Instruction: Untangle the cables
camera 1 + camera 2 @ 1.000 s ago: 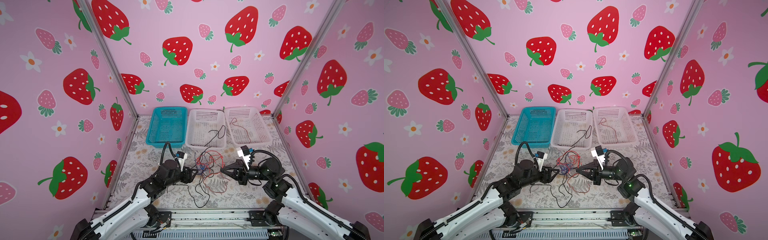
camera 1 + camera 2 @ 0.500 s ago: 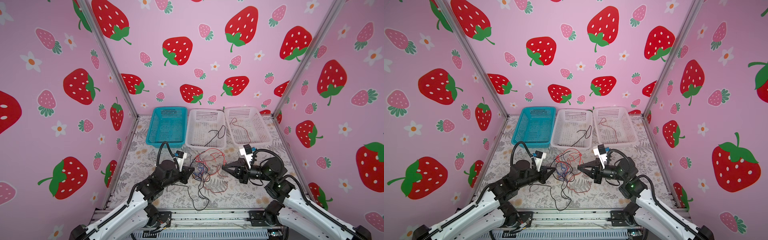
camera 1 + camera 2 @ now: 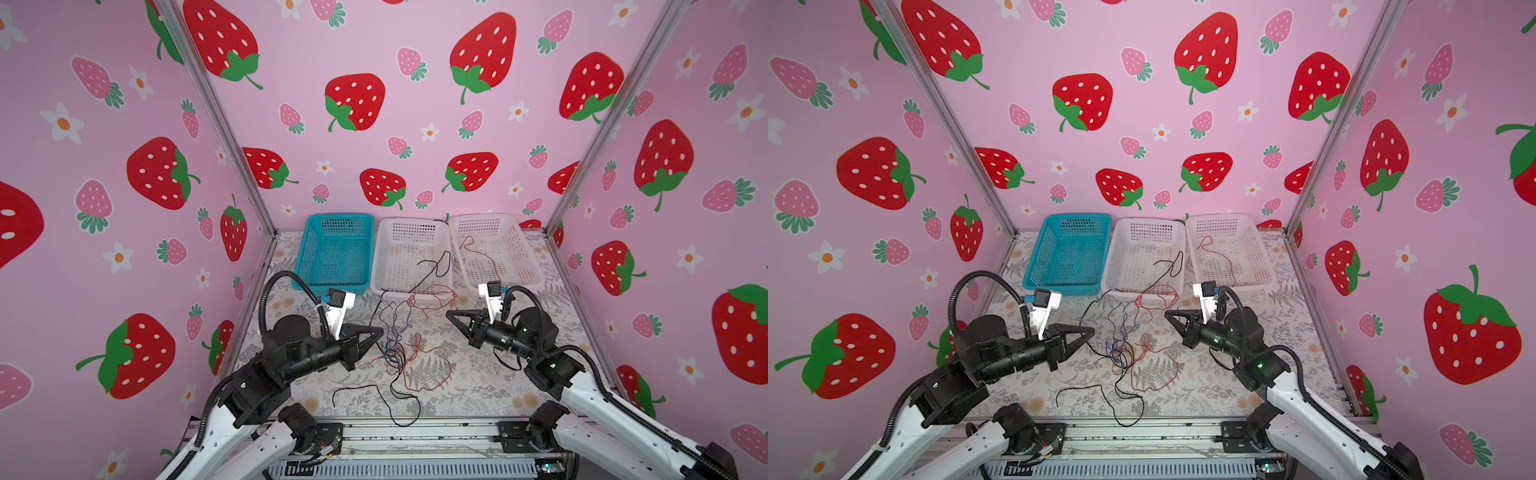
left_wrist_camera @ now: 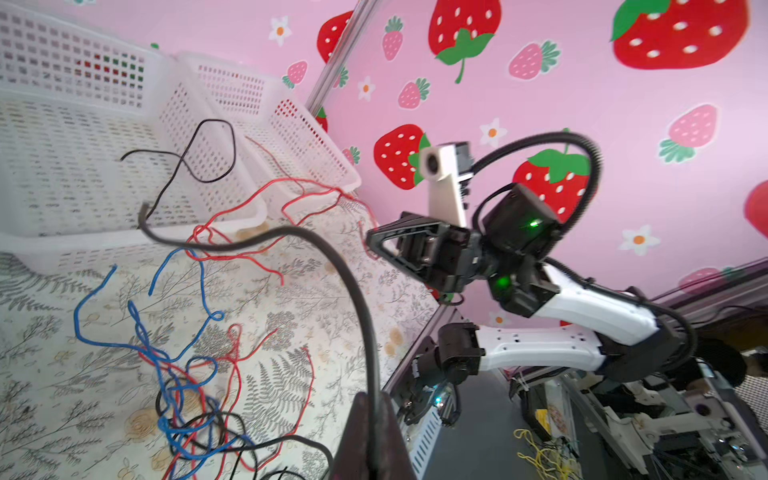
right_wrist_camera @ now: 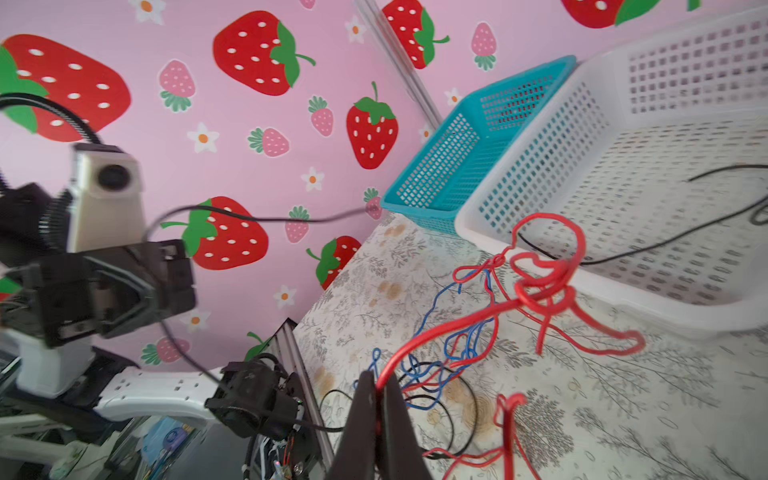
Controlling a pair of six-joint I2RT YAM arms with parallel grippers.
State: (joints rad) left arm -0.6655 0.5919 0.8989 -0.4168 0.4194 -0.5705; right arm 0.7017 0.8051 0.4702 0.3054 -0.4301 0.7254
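left fingers point(image 4: 370, 444) pinched thin black wire point(image 4: 365, 316), right fingers point(image 5: 368, 432) thin red wire point(image 5: 524, 296); knot of red, blue, black wires point(image 3: 392, 353) lay between, nearer left arm.

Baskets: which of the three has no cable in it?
The teal basket, leftmost of the row. A black cable runs into the middle white basket, and a red cable lies in the right white basket.
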